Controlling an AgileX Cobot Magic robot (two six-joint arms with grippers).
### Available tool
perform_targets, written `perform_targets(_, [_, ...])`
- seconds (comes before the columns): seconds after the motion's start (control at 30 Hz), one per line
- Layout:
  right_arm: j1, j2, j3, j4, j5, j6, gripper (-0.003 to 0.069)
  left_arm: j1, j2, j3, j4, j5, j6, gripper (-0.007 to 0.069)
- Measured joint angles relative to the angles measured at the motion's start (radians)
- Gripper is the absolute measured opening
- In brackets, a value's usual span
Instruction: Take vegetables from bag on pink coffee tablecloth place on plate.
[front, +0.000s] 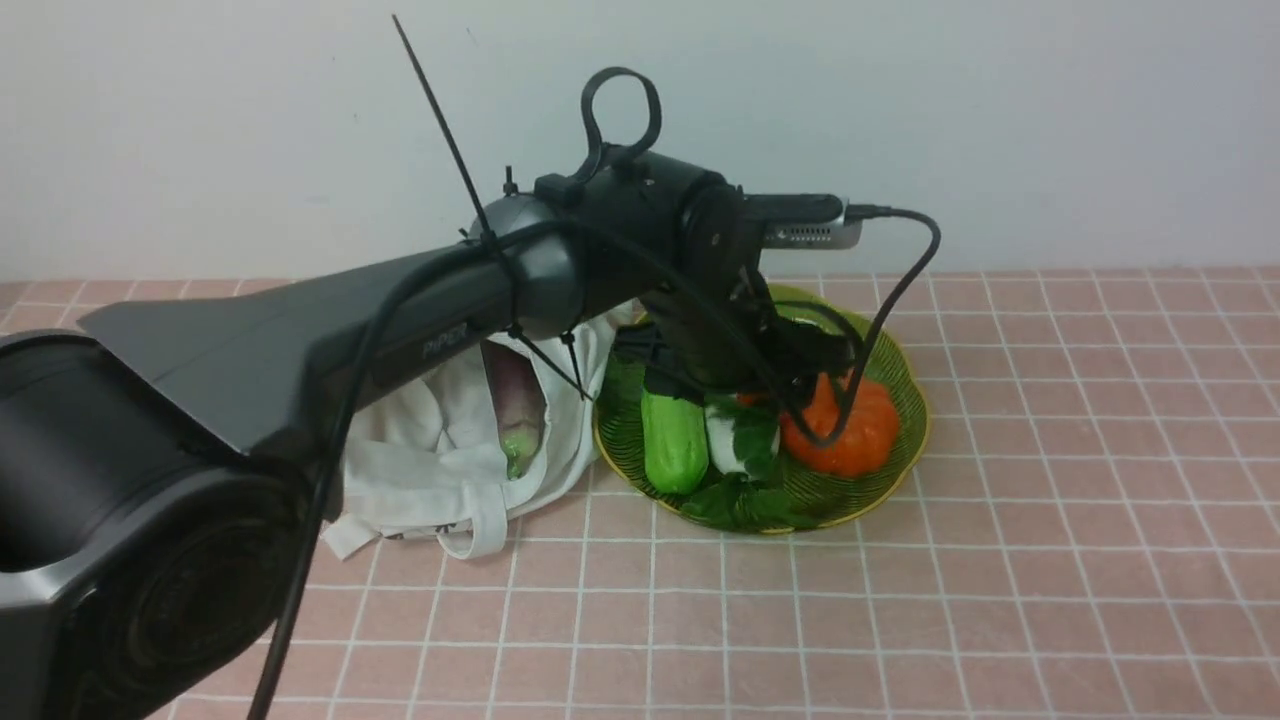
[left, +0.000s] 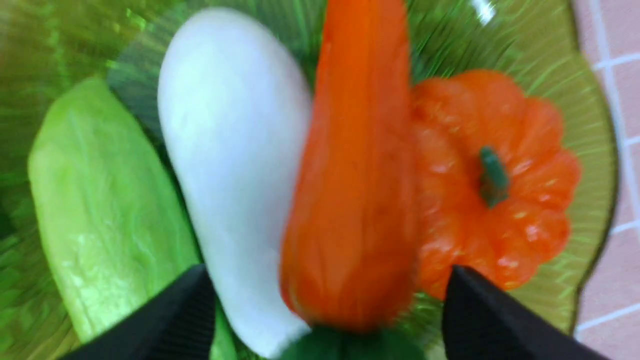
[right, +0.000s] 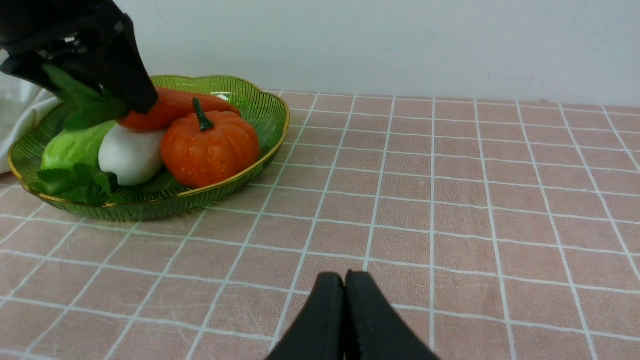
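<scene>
My left gripper (left: 327, 270) hangs over the green plate (front: 905, 355) with its jaws spread wide. The orange carrot (left: 350, 200) lies between them with a gap on each side. It rests on a white vegetable (left: 235, 150) and an orange pumpkin (left: 495, 180). A pale green long vegetable (left: 100, 200) lies beside them. The off-white bag (front: 430, 470) sits left of the plate, with a purplish-white vegetable (front: 515, 400) showing in its mouth. My right gripper (right: 344, 274) is shut and empty, low over the pink tablecloth (right: 450, 200).
A white wall stands close behind the plate and bag. My left arm (front: 300, 330) and its cable (front: 900, 270) hang over the bag and the plate's left half. Bare pink cloth (front: 1000, 550) stretches right of and in front of the plate.
</scene>
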Motion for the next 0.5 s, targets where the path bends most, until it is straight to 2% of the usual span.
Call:
perform_targets(0.13, [0.000,0.000,0.000,0.000,0.000,-0.001,-0.0018,0.000,-0.045,-0.057,0.012,0.088,0.001,0.0593])
perform_targets(0.23, [0.000,0.000,0.000,0.000,0.000,-0.001,-0.0018,0.000,-0.110,-0.116,0.059,0.198,0.019,0.0552])
perform_targets(0.3, [0.000,0.000,0.000,0.000,0.000,-0.001,-0.0018,0.000,-0.186,-0.195,0.139,0.353,0.050,0.0456])
perform_targets(0.33, [0.000,0.000,0.000,0.000,0.000,-0.001,-0.0018,0.000,-0.192,-0.201,0.154,0.364,0.054,0.0435])
perform_targets(0.43, [0.000,0.000,0.000,0.000,-0.001,-0.001,-0.0018,0.000,-0.293,-0.258,0.241,0.434,0.106,0.0268])
perform_targets(0.47, [0.000,0.000,0.000,0.000,-0.001,-0.001,-0.0018,0.000,-0.378,-0.268,0.269,0.450,0.142,0.0154])
perform_targets(0.5, [0.000,0.000,0.000,0.000,-0.001,-0.001,-0.0018,0.000,-0.439,-0.268,0.270,0.455,0.166,0.0072])
